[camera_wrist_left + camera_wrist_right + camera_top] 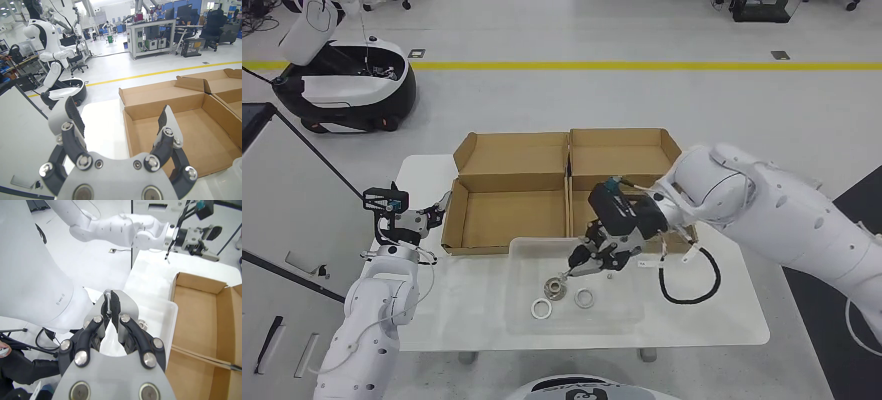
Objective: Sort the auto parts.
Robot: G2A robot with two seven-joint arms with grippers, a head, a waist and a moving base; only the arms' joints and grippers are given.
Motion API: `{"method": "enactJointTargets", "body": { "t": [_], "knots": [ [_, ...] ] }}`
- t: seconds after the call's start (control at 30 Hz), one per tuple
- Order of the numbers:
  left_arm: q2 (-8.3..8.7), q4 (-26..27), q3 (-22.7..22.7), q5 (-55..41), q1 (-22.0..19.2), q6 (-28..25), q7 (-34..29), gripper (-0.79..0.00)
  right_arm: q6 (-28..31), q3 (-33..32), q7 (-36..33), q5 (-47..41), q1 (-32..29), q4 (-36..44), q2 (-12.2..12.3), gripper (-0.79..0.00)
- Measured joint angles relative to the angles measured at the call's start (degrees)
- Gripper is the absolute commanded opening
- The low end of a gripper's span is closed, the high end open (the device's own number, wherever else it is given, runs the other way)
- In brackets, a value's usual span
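A threaded bolt (108, 306) is being pinched in the right claw (110, 298), over the clear tray (622, 312). Beneath that claw, two white rings (540, 309) and a metal part (556, 290) are lying unsorted. Beyond it, the cardboard boxes (504, 215) are looking bare where visible, so sorting is being judged barely begun. The left claw (117, 106) is being held spread, off to the side.

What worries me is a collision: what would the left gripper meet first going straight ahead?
Probably the near side wall of the left box, which the open left gripper points at across a strip of table; depth is unclear.
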State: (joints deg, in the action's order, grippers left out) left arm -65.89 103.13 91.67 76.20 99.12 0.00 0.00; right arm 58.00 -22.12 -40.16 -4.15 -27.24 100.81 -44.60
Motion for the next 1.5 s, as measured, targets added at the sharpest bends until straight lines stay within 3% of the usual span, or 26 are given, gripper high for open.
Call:
{"method": "enactJointTargets", "body": {
  "t": [0.63, 0.9, 1.17, 1.3, 1.5],
  "knots": [
    [0.0, 0.0, 0.0, 0.0, 0.0, 0.0, 0.0, 0.0, -0.3, -1.9, 1.9, -0.5, -1.3, 0.4, 0.1, -0.785],
    [0.0, 0.0, 0.0, 0.0, 0.0, 0.0, 0.0, 0.0, 0.0, -9.1, 12.9, -7.6, -5.4, 0.4, 1.0, -0.785],
    [0.0, 0.0, 0.0, 0.0, 0.0, 0.0, 0.0, 0.0, 0.0, -20.0, 18.2, -18.5, -12.4, 5.8, 1.4, -0.785],
    [0.0, 0.0, 0.0, 0.0, 0.0, 0.0, 0.0, 0.0, 0.0, -24.4, 16.0, -25.1, -15.8, 8.2, 0.3, -0.785],
    [0.0, 0.0, 0.0, 0.0, 0.0, 0.0, 0.0, 0.0, 0.0, -29.7, 6.2, -37.0, -19.4, 8.5, -2.6, -0.785]
  ]
}}
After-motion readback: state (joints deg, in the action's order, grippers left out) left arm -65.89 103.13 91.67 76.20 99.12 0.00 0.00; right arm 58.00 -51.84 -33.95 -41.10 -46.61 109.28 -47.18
